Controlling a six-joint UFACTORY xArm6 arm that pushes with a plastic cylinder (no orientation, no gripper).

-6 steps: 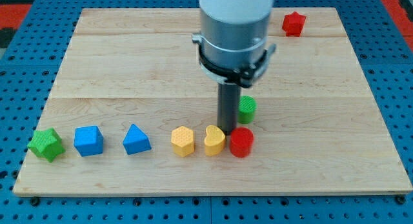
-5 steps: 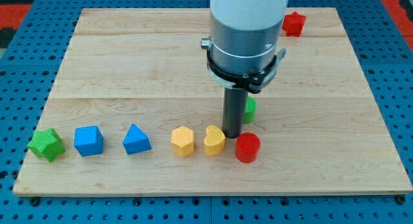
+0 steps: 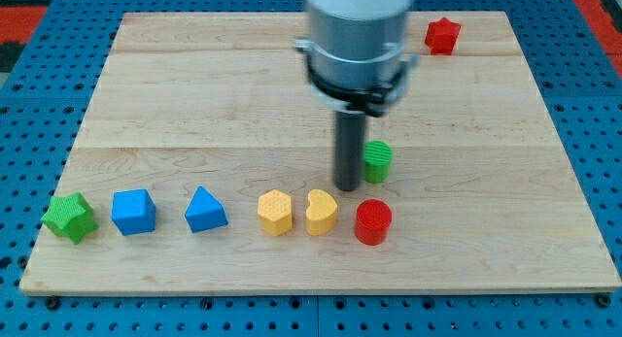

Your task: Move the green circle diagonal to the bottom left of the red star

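Near row on the table [image 3: 194, 94]: yellow heart [image 3: 322, 211], red circle [image 3: 372, 221]. Just beyond, my tip [image 3: 347, 187] sits touching the green circle's [image 3: 377, 159] left side; no hand exists. The red star [image 3: 442, 35] lies far right, well apart.

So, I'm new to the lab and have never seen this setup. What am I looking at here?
One camera looks down at a wooden board. The big grey cylinder is a robot arm; it ends in a dark rod that pushes blocks, holding nothing. My tip sits just left of the green circle, above the yellow heart and red circle. Along the view's bottom also lie a green star, blue cube, blue triangle and yellow hexagon. The red star is at top right.
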